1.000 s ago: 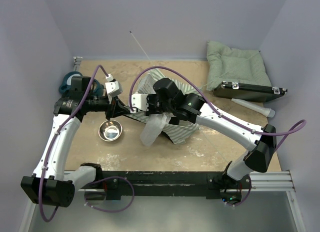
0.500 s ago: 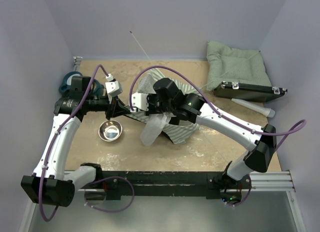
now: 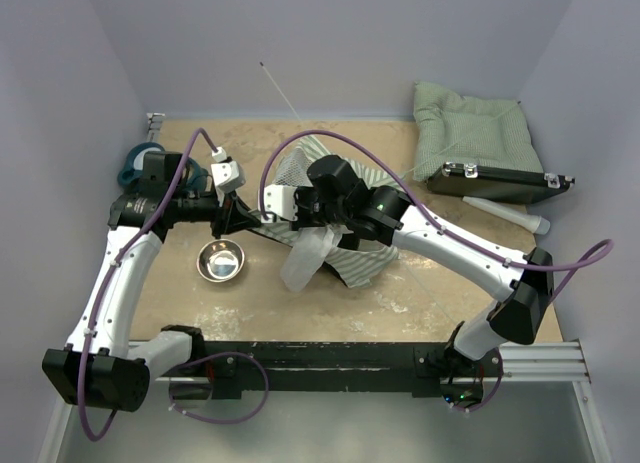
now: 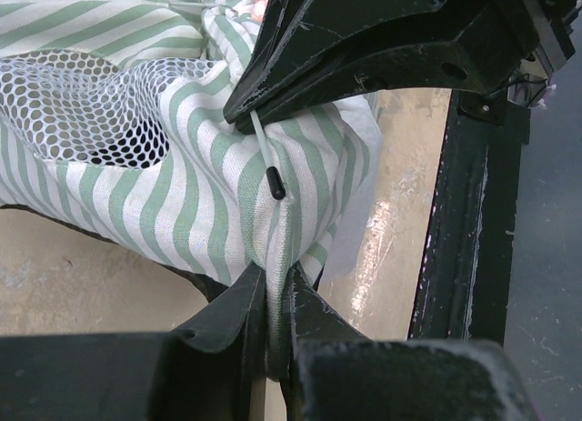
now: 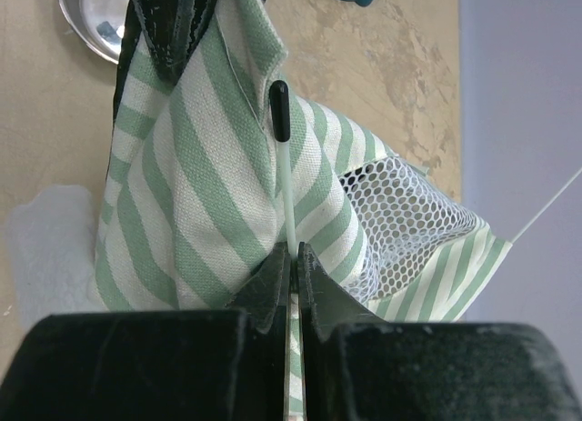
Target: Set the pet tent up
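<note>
1. Held up crumpled near the middle of the surface [image 3: 400,308], the pet tent [image 3: 362,265] is a bundle of green-and-white striped cloth. A white flap [image 3: 303,260] spills from it toward the near edge.
2. The left gripper [image 3: 245,221] reaches in from the left and is closed on a fold of the striped cloth at the tent's left edge. In its own wrist view the fabric [image 4: 182,157] is pinched between the gripper [image 4: 273,289] fingers and rises away from them.
3. The right gripper [image 3: 272,215] comes over the tent from the right. Its fingers are clamped on a thin pale pole [image 5: 287,189].
4. That pole runs out from the right gripper [image 5: 293,257] and lies against the striped cloth [image 5: 200,194]. It ends in a small black tip (the tip [image 4: 275,183] also shows in the left wrist view).
5. Both grippers meet almost tip to tip at the same corner of the tent, with the pinched fold between them.
6. A mesh window [image 4: 91,112] sits just beside that fold, on the side away from the arms' bases.
7. A metal bowl [image 3: 221,260] stands near the tent's left side, below the left gripper and apart from the cloth.
8. A green cushion [image 3: 470,128] lies in the far right corner, well apart from the tent.
</note>
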